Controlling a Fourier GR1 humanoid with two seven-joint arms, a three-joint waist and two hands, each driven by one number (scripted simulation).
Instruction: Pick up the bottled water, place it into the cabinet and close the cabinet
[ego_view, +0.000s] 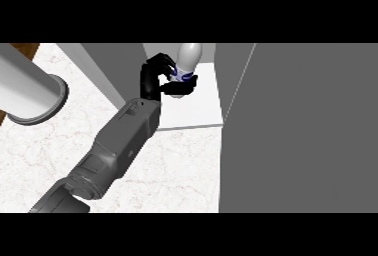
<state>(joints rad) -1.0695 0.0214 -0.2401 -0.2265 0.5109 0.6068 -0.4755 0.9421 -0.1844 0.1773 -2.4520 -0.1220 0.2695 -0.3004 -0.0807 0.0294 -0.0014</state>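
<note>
Your hand (166, 80) at 12 o'clock curled around the bottle (185, 62), holding it inside the cabinet (196, 112) for placing.

White bottle (187, 60), perhaps blue-banded label

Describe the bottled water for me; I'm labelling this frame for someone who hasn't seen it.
Find the open cabinet at the counter's far side. Over its pale shelf a robot hand curls round the bottled water: white, rounded, with a blue-patterned label, the only pale object there.
</note>
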